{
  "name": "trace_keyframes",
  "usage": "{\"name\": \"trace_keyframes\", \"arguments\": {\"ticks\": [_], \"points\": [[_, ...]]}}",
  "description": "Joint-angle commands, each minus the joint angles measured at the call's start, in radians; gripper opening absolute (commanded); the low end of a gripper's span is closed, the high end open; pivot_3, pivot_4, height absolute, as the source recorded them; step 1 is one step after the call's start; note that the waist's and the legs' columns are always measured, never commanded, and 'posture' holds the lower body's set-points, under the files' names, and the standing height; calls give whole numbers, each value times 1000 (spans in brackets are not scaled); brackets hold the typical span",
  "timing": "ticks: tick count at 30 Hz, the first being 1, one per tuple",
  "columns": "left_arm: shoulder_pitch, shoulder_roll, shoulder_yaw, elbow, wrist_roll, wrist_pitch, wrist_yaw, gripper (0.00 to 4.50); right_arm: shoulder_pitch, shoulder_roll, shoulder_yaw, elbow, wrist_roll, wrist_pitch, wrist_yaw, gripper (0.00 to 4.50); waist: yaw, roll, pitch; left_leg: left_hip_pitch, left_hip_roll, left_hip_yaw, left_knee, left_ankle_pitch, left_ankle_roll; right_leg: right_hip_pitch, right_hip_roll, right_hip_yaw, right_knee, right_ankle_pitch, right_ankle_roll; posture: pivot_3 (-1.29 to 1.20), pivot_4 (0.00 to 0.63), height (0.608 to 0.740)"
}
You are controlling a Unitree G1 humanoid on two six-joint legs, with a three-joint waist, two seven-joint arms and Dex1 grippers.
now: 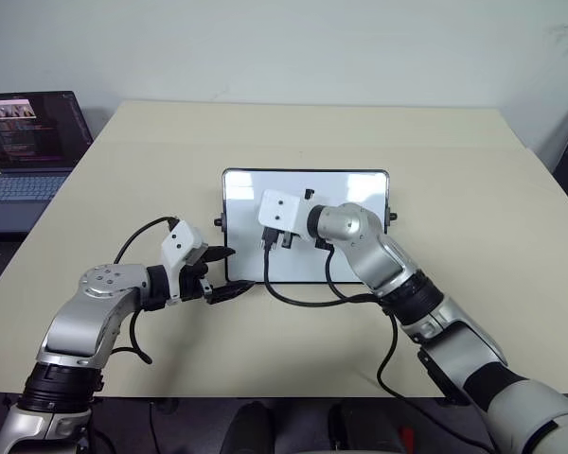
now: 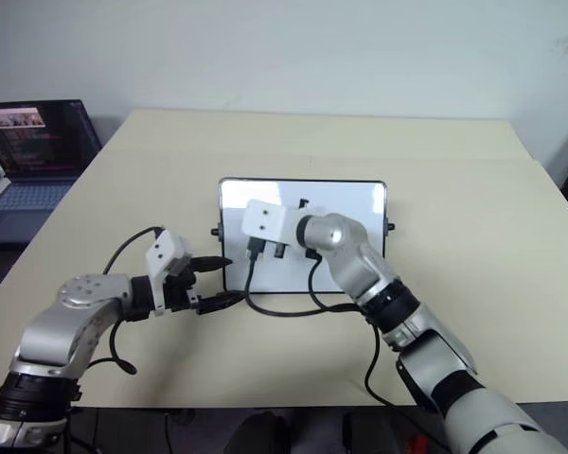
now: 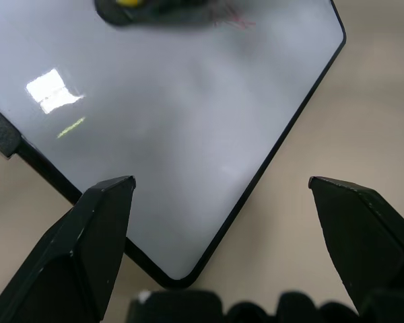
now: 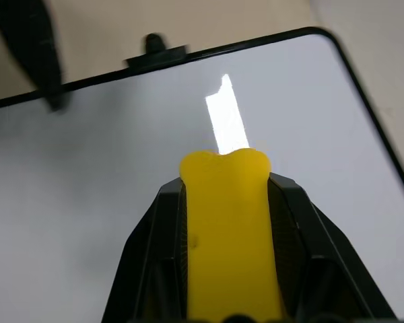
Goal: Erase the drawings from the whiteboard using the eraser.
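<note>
The whiteboard [image 1: 350, 194] lies flat in the middle of the table, black-framed with small knobs on its sides. My right gripper [image 4: 225, 182] hovers over the board's left part, shut on the yellow eraser [image 4: 225, 235], whose tip sticks out past the fingers. My left gripper [image 1: 241, 268] stands open at the board's near left corner [image 3: 178, 276], one finger on each side of that corner. A faint red scribble of the drawings [image 3: 230, 21] shows on the board beside the eraser [image 3: 128, 2]. From the head views my right arm covers much of the board's middle.
An open laptop [image 1: 28, 142] sits at the far left, off the beige table [image 1: 123, 180]. Black cables [image 1: 303, 298] loop from my right wrist across the board's near edge. A wall runs behind the table.
</note>
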Motion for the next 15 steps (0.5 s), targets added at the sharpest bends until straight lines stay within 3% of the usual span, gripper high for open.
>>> {"name": "trace_keyframes", "arguments": {"ticks": [1, 4, 10, 15], "points": [[-11, 3, 1, -21, -1, -11, -11, 4500, 31, -47, 25, 11, -28, 40, 36, 1266, 0, 0, 0, 0, 0, 0, 0, 0, 0, 0, 0, 0, 1, 0, 0, 0, 150, 740], [-13, 3, 0, -19, 0, -12, -14, 4500, 30, -44, 20, 3, -25, 26, 17, 1266, 1, 0, 0, 1, 0, -1, 0, 0, 0, 0, 0, -1, 1, 0, 0, 0, 150, 740], [-8, 2, 2, -32, -4, -6, -17, 4500, 36, 6, -131, -123, 107, 119, -4, 1266, 3, 0, 0, 0, 0, -1, 0, 0, 0, 0, 0, -1, 1, 0, 0, 0, 150, 740], [10, 1, 10, -65, -20, 7, -15, 4500, 181, -41, -269, -546, 271, 377, 70, 1265, 5, 1, 0, -6, 0, -2, 0, 0, 0, -2, 0, -1, -3, -1, 1, 0, 150, 740]]}}
